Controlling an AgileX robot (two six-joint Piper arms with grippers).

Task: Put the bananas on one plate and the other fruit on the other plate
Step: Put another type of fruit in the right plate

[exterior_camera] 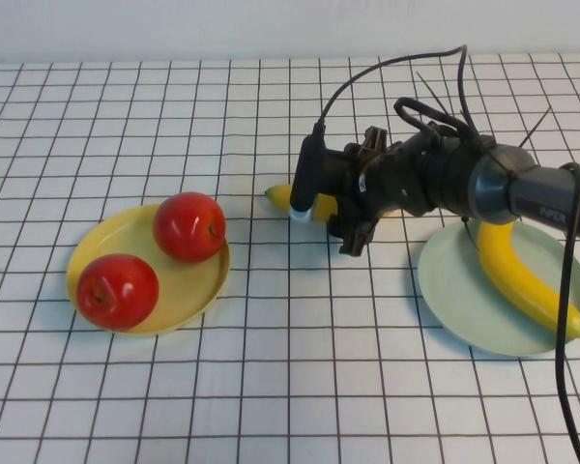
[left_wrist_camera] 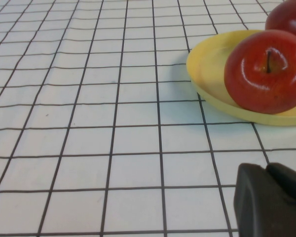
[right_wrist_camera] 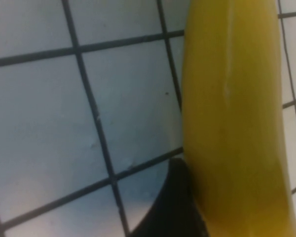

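Observation:
Two red apples (exterior_camera: 188, 226) (exterior_camera: 117, 291) sit on the yellow plate (exterior_camera: 188, 295) at the left. One banana (exterior_camera: 522, 275) lies across the pale blue-green plate (exterior_camera: 454, 300) at the right. The other banana (exterior_camera: 280, 198) lies on the cloth at centre, mostly hidden under my right gripper (exterior_camera: 327, 224). That gripper is open and straddles it. In the right wrist view one dark finger (right_wrist_camera: 175, 207) rests against the banana's (right_wrist_camera: 232, 123) side. My left gripper (left_wrist_camera: 266, 170) is shut and empty, low over the cloth near the yellow plate (left_wrist_camera: 207, 64) and an apple (left_wrist_camera: 264, 71).
A white cloth with a black grid (exterior_camera: 300, 367) covers the table. The right arm's black cable (exterior_camera: 564, 319) hangs down over the blue-green plate's right side. The left arm does not show in the high view.

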